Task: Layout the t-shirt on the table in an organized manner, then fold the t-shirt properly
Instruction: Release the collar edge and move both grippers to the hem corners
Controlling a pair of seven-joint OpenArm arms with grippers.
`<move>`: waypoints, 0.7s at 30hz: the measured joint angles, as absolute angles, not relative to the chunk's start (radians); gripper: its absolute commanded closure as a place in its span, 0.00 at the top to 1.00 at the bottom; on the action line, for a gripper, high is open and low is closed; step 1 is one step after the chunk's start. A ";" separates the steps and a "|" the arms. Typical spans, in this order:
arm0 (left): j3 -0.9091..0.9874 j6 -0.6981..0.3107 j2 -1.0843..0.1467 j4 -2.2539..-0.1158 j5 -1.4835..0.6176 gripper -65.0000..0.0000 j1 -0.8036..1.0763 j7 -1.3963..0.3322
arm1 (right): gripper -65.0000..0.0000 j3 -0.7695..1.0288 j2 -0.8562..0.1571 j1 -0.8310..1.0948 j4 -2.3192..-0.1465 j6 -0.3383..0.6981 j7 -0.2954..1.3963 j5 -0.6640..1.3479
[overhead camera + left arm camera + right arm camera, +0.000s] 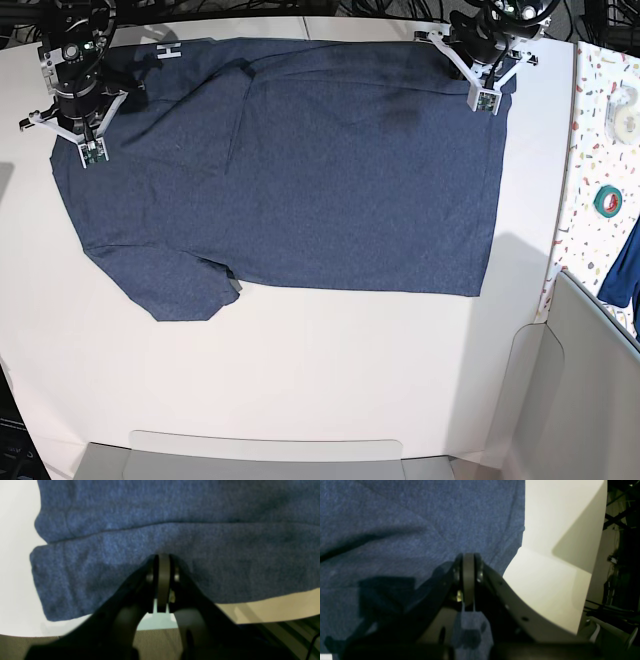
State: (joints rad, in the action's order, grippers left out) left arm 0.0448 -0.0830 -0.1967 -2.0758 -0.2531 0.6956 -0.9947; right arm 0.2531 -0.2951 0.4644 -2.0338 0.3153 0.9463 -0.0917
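Observation:
The dark navy t-shirt (pixel 300 170) lies spread out flat on the white table (pixel 300 370), collar end to the left, hem to the right, one sleeve (pixel 170 285) pointing at the front. White lettering (pixel 168 50) shows at its far left corner. My left gripper (pixel 487 70) is shut, its tips raised over the cloth at the far right corner (pixel 163 556), near the table's edge. My right gripper (pixel 82 100) is shut too, tips raised over the fabric (pixel 468 555) at the far left. No cloth shows between either pair of jaws.
A speckled side surface (pixel 600 140) on the right carries a green tape roll (pixel 607 200), a white tape roll (pixel 625 97) and a blue cloth scrap (pixel 622 265). White panels stand at the front edge (pixel 270 455) and front right (pixel 590 390).

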 measured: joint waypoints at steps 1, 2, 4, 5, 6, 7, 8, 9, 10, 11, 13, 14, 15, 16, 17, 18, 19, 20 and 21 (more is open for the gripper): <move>0.045 -0.083 -0.196 -2.076 -0.253 0.00 0.699 -0.994 | 0.00 0.253 -0.290 0.459 -2.034 0.315 0.946 -0.091; 0.045 -0.083 -0.197 -2.076 -0.253 0.00 0.698 -0.994 | 0.00 0.254 -0.279 0.453 -2.034 0.315 0.946 -0.092; 0.045 -0.083 -0.197 -2.076 -0.253 0.00 0.698 -0.994 | 0.00 0.254 -0.270 0.449 -2.034 0.316 0.945 -0.088; 0.046 -0.083 -0.197 -2.076 -0.253 0.00 0.698 -0.994 | 0.00 0.254 -0.270 0.449 -2.034 0.318 0.946 -0.083; 0.058 -0.085 -0.196 -2.076 -0.254 0.00 0.698 -0.994 | 0.00 0.254 -0.271 0.449 -2.034 0.318 0.946 -0.088; 0.072 -0.090 -0.196 -2.076 -0.261 0.00 0.698 -0.994 | 0.00 0.254 -0.271 0.449 -2.034 0.318 0.947 -0.092; 0.086 -0.090 -0.196 -2.076 -0.261 0.00 0.699 -0.994 | 0.00 0.254 -0.271 0.449 -2.034 0.318 0.946 -0.091; 0.105 -0.089 -0.196 -2.076 -0.261 0.00 0.699 -0.994 | 0.00 0.254 -0.271 0.445 -2.034 0.318 0.947 -0.091; 0.127 -0.091 -0.194 -2.076 -0.265 0.00 0.698 -0.994 | 0.00 0.254 -0.271 0.440 -2.033 0.318 0.948 -0.092; 0.151 -0.090 -0.194 -2.077 -0.264 0.00 0.698 -0.987 | 0.00 0.254 -0.271 0.435 -2.033 0.318 0.947 -0.091; 0.196 -0.088 -0.194 -2.077 -0.253 0.00 0.697 -0.961 | 0.00 0.254 -0.271 0.432 -2.033 0.318 0.942 -0.091; 0.210 -0.088 -0.195 -2.077 -0.253 0.00 0.693 -0.960 | 0.00 0.254 -0.271 0.433 -2.033 0.318 0.944 -0.092; 0.222 -0.090 -0.194 -2.077 -0.263 0.00 0.691 -0.960 | 0.00 0.254 -0.270 0.435 -2.033 0.318 0.947 -0.091; 0.235 -0.091 -0.194 -2.078 -0.285 0.00 0.690 -0.958 | 0.00 0.254 -0.270 0.435 -2.033 0.318 0.947 -0.091; 0.252 -0.093 -0.194 -2.078 -0.322 0.00 0.689 -0.960 | 0.00 0.254 -0.270 0.433 -2.033 0.318 0.947 -0.091; 0.273 -0.098 -0.194 -2.078 -0.364 0.00 0.686 -0.960 | 0.00 0.254 -0.270 0.430 -2.033 0.318 0.946 -0.091; 0.295 -0.097 -0.195 -2.078 -0.402 0.00 0.677 -0.961 | 0.00 0.254 -0.270 0.424 -2.033 0.318 0.947 -0.091; 0.319 -0.097 -0.194 -2.077 -0.428 0.00 0.667 -0.962 | 0.00 0.254 -0.270 0.419 -2.033 0.318 0.946 -0.091; 0.350 -0.098 -0.194 -2.077 -0.469 0.00 0.654 -0.961 | 0.00 0.254 -0.271 0.418 -2.033 0.318 0.942 -0.091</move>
State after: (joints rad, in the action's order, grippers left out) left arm 0.3504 -0.0978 -0.1944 -2.0773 -0.4694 0.6544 -0.9607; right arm 0.2543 -0.2707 0.4175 -2.0335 0.3180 0.9424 -0.0914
